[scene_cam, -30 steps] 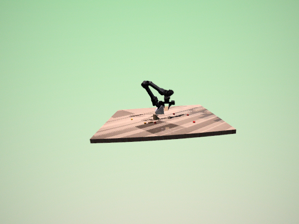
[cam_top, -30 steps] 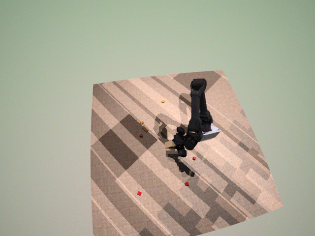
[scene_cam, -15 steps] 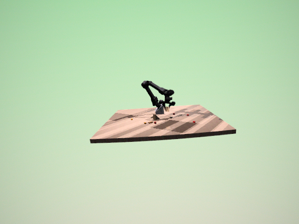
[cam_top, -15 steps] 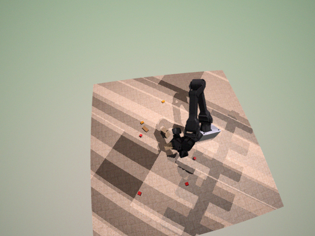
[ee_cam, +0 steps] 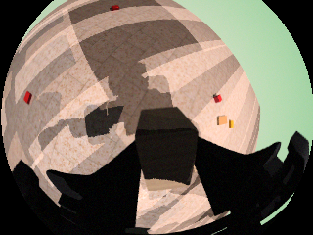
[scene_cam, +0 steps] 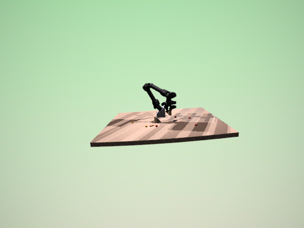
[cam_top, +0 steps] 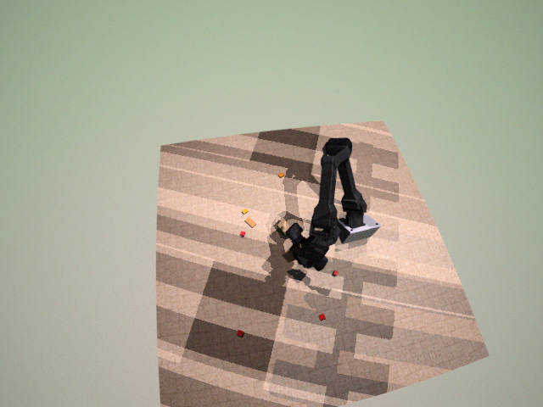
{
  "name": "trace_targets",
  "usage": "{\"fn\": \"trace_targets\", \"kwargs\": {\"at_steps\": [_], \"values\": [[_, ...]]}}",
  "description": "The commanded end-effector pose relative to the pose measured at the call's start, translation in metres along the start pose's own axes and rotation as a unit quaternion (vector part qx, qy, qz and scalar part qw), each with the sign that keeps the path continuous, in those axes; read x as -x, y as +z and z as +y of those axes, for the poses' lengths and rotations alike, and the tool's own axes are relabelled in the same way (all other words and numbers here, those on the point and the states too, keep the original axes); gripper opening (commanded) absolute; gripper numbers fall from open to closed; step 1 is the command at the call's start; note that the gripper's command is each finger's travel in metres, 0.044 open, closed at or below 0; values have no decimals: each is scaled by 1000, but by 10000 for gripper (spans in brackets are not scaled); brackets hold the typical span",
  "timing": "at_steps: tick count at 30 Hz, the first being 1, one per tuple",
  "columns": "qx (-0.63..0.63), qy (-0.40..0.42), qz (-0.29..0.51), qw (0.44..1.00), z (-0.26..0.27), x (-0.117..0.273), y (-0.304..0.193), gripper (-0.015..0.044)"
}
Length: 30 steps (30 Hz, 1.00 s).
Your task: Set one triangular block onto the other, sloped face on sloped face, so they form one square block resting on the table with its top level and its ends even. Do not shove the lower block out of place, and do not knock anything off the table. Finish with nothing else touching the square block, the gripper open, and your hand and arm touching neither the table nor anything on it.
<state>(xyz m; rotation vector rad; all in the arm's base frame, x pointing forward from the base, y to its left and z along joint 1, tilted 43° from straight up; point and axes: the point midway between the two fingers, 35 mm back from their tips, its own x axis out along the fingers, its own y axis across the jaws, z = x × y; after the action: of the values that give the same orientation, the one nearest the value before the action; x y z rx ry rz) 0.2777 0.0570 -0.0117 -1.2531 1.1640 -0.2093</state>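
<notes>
Two triangular blocks made up the lot. Item one, a tan-brown, wood-look wedge point(cam_top: 288, 255) point(scene_cam: 169, 112) point(ee_cam: 167, 156), was pinched between the fingers of the black parallel-jaw gripper point(cam_top: 293, 251) point(scene_cam: 169, 109) point(ee_cam: 164, 140), above the pale, stone-patterned table point(cam_top: 188, 197) point(scene_cam: 137, 135) point(ee_cam: 54, 73). Item two, a matching wedge point(cam_top: 282, 225) point(scene_cam: 156, 120), stood on the table, near twelve o'clock from the first in the top view; we could not make it out in the wrist view.

Hazards, by our judgement: a slight twist of the held wedge would have left the ends uneven; a wrong tilt would have met the slope on an edge and left the top unlevel. Coming down too low on the approach, we might have shoved the lower wedge. Released off-centre, the upper could have slid down the incline, and fingers opening or leaving crookedly could have dragged it. Low travel risked striking the small red cube point(cam_top: 335, 272) point(scene_cam: 175, 116) at four o'clock from the held wedge in the top view.

Markings: no brand, label or writing that we could read.
</notes>
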Motion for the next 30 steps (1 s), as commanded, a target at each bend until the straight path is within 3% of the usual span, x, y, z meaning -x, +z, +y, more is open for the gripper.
{"fn": "trace_targets", "kwargs": {"at_steps": [1,15,30], "values": [[66,18,10,998,1,-1,3,0],[291,87,35,952,-3,-3,6,0],[507,171,30,844,-8,-1,5,0]]}}
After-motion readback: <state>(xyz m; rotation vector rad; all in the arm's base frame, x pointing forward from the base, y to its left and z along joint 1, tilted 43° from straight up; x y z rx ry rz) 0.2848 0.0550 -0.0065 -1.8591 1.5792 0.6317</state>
